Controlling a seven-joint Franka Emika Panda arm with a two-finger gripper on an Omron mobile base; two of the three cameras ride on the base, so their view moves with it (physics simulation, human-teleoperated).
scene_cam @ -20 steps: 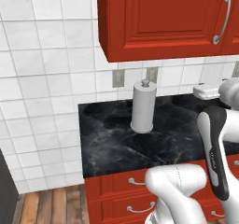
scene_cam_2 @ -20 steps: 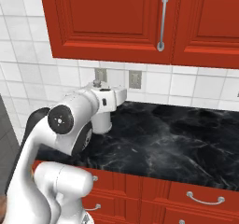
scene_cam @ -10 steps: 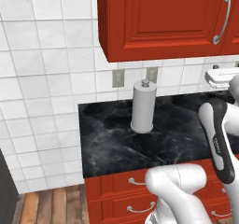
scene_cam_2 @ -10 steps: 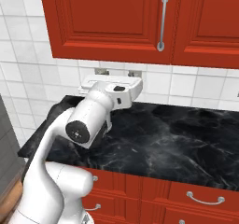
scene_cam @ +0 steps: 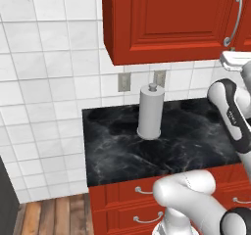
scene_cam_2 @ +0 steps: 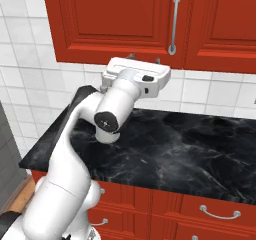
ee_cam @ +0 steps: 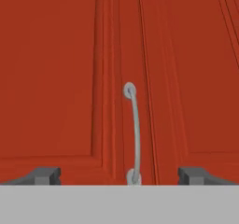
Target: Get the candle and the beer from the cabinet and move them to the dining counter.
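Two closed doors face the robot's claw (ee_cam: 119, 174) at the cabinet (scene_cam_2: 115, 19)
Spread wide and holding nothing, the claw points at the curved silver handle (ee_cam: 134, 134), which sits centred between its fingertips (ee_cam: 44, 175) without touching them. Below, a grey paper-towel holder (scene_cam: 149, 112) stands upright on the black marble worktop (scene_cam: 196, 141) near the white tiled wall (scene_cam: 49, 82), above the red drawers (scene_cam_2: 210, 216)

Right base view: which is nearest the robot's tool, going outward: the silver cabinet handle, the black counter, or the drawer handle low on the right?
1. Cabinet handle, just above the tool.
2. Black counter, below.
3. Drawer handle, lowest, right.
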